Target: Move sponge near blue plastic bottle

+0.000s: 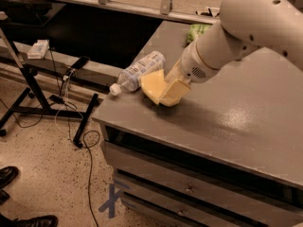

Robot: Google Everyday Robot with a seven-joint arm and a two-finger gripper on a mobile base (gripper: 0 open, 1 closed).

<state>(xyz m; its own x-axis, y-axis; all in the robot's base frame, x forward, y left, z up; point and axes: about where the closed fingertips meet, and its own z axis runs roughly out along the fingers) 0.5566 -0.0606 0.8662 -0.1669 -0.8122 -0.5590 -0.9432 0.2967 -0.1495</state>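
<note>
The blue plastic bottle [138, 71] lies on its side near the left edge of the grey table [236, 117], its white cap pointing toward the front left corner. The pale yellow sponge [152, 85] is held right beside the bottle, touching or almost touching its body, low over the tabletop. My gripper [166, 90] comes in from the upper right and is shut on the sponge, its yellowish fingers [174, 90] clamping the sponge's right side.
A green snack bag [198, 30] lies at the back of the table, partly hidden behind my arm. The table's left edge and front left corner are close to the bottle. A black stand [33, 79] with cables stands on the floor to the left. Shoes [7, 176] show at the bottom left.
</note>
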